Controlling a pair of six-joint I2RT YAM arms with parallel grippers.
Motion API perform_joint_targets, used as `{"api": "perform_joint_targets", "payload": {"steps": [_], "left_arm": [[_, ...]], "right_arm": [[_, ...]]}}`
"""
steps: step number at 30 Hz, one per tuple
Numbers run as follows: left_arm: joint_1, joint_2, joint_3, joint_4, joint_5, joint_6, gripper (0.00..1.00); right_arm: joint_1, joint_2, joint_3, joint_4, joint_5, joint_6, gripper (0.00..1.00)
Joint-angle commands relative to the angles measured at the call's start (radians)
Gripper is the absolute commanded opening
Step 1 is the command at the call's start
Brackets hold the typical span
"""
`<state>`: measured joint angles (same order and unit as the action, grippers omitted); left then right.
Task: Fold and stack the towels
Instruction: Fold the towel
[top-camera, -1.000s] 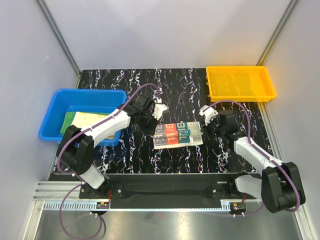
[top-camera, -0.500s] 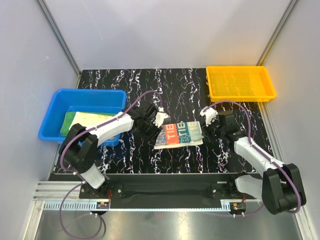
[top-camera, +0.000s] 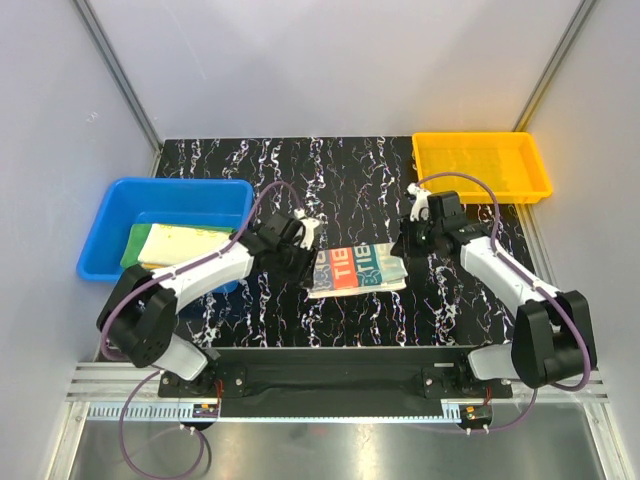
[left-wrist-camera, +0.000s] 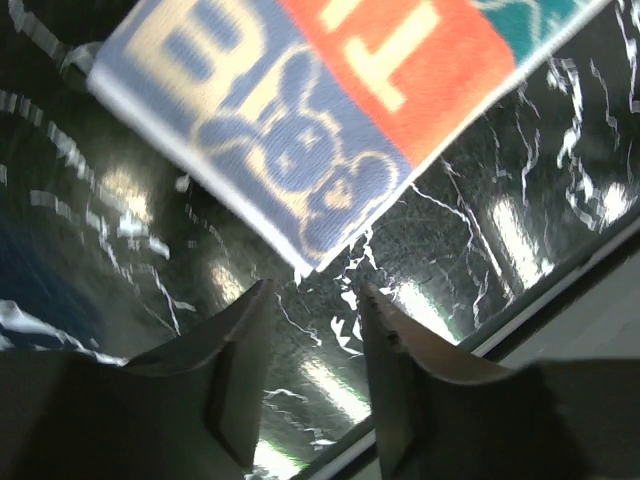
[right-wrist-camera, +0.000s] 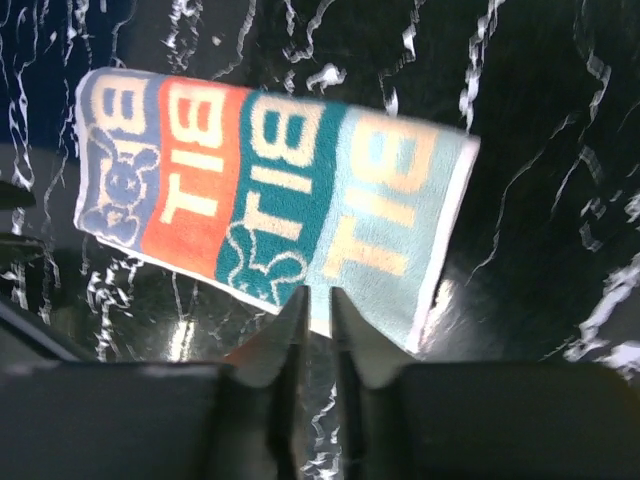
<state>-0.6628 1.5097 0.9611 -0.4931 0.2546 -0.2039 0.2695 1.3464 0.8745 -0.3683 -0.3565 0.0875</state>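
The folded rabbit towel (top-camera: 357, 267) lies on the counter (top-camera: 330, 180). My left hand (left-wrist-camera: 315, 290) is at its left corner, half open, holding nothing. My right hand (right-wrist-camera: 318, 295) is by its right end, open a crack, empty too. A yellow towel (top-camera: 185, 240) sits in the bin (top-camera: 100, 232) left of it.

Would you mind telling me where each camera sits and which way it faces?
Top external: above and behind the bases, looking down on the table; the left arm and right arm show whole.
Left wrist: on the left arm, looking past the open left gripper at the RABBIT towel's blue corner.
Right wrist: on the right arm, looking past the right gripper at the towel's long edge.
Shared: all three see that towel; both wrist views show its blue rabbit block.
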Motion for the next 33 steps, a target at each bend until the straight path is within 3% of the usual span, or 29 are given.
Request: {"api": "perform_joint_targets", "payload": {"steps": [1, 6, 14, 17, 20, 33], "left_arm": [[-0.006, -0.065, -0.058, 0.125, -0.129, -0.224, 0.45], [-0.008, -0.01, -0.097, 0.169, -0.14, -0.313, 0.46], [-0.006, -0.019, -0.095, 0.154, -0.227, -0.339, 0.5], [-0.006, -0.034, -0.07, 0.149, -0.195, -0.339, 0.5], [-0.006, -0.033, -0.056, 0.165, -0.167, -0.342, 0.5], [-0.006, 0.06, -0.062, 0.206, -0.098, -0.367, 0.48]], "right_arm": [[0.005, 0.01, -0.04, -0.02, 0.033, 0.204, 0.16], [0.005, 0.092, -0.114, 0.039, 0.073, 0.25, 0.13], [0.008, 0.142, -0.106, -0.061, 0.102, 0.319, 0.11], [0.008, 0.062, -0.091, -0.095, 0.126, 0.345, 0.12], [0.007, 0.027, -0.043, -0.142, 0.151, 0.35, 0.22], [0.005, 0.123, -0.046, -0.13, 0.217, 0.299, 0.24]]}}
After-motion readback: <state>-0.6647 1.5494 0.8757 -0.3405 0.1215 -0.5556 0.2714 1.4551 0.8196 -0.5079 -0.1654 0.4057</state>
